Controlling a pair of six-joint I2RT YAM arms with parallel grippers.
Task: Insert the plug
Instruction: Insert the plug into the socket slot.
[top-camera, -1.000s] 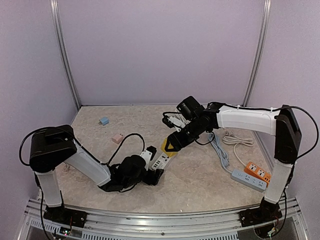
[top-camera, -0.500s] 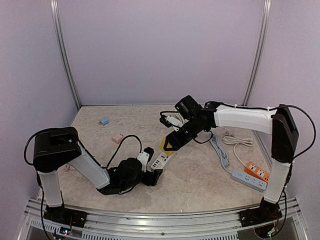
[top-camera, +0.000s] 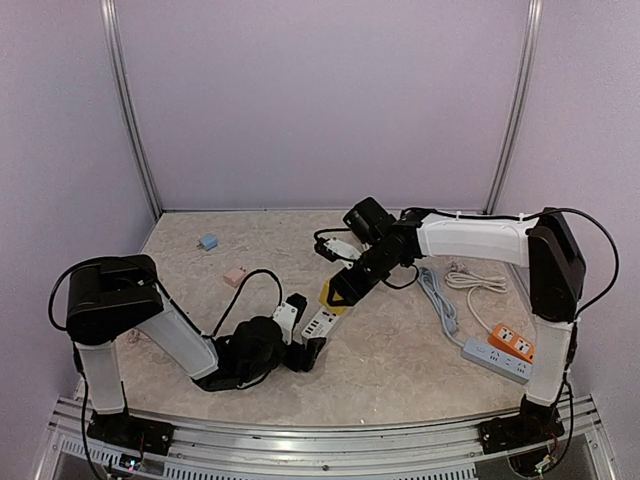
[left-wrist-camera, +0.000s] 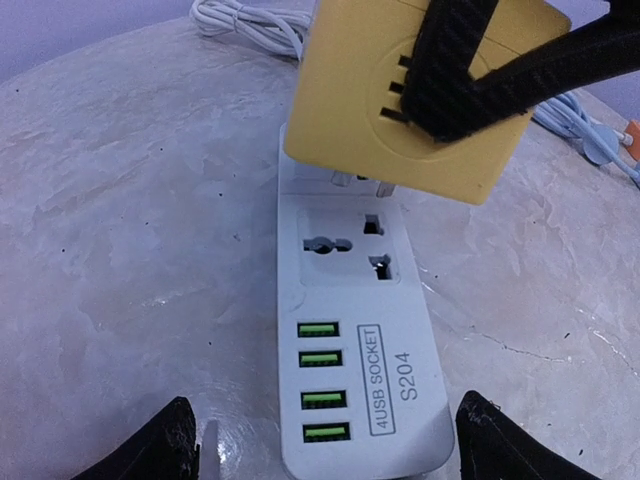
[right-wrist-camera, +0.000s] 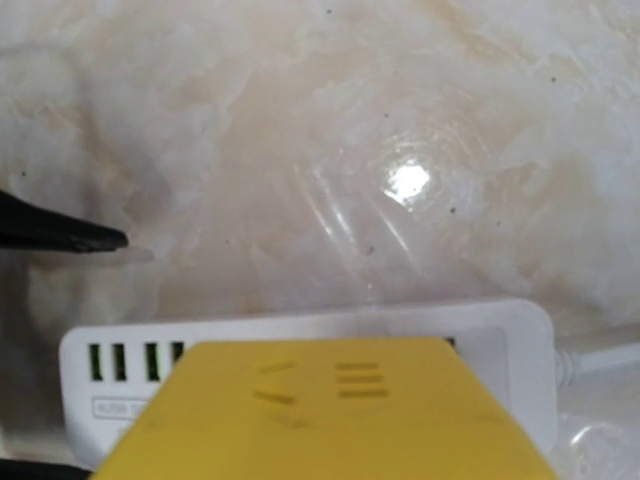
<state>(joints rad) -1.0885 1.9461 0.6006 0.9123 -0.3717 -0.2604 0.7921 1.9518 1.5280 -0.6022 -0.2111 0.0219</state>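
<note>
Here, the right gripper (top-camera: 341, 287) is clamped on the yellow plug (left-wrist-camera: 410, 100), with its black fingers (left-wrist-camera: 470, 60) lying across the block at the top of the left wrist view. The plug hangs tilted over the far end of the white power strip (left-wrist-camera: 350, 330). Its metal pins (left-wrist-camera: 360, 181) show under the body, in the air above the strip, and their tips have not entered a socket. Nearer on the strip a universal socket (left-wrist-camera: 345, 245) lies uncovered, and below it 4 green USB ports (left-wrist-camera: 322, 380) run in a column. The left gripper (left-wrist-camera: 330, 445) stands wide open and holds nothing, its 2 fingertips (left-wrist-camera: 170, 440) along the bottom edge of the frame with the strip's near end between them. In the top view the strip lies at the centre of the marble-patterned table (top-camera: 400, 360), well apart from a grey power strip (top-camera: 497, 360) and an orange power strip (top-camera: 515, 345) at the right.
</note>
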